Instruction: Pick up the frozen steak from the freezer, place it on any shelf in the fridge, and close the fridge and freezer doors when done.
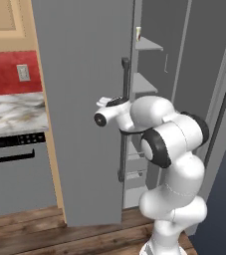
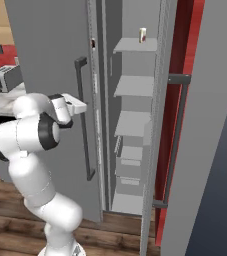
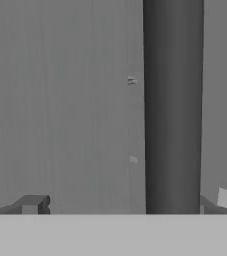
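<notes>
- While the jaws stand spread wide with a door handle between them, the end effector sits close up against the wider plain door, its two finger tips either side of that door's long dark handle.
- The handle is a bar whose long axis runs straight up and down. In the hand view it lies right of the midline between the tips, nearer the right tip than the left, so the tips straddle it off-centre.
- Judged from this, the step in hand concerns this door and not the meat. A close of the jaws here would catch the bar across its thin width, and a small shift right would centre it first.
- Just right of the handle, past the door's edge, the freezer stands open: a narrow grey compartment with short pale shelves stacked one above another and drawer baskets low down.
- Farther right, the narrower door is swung out, its own bar handle well apart from the end effector.
- Where the frozen steak lies I cannot tell. By the task it belongs in the freezer, which would put it right of and beyond the end effector.
- Farthest in, on the top shelf, stands a small pale upright item, too small to identify.
</notes>
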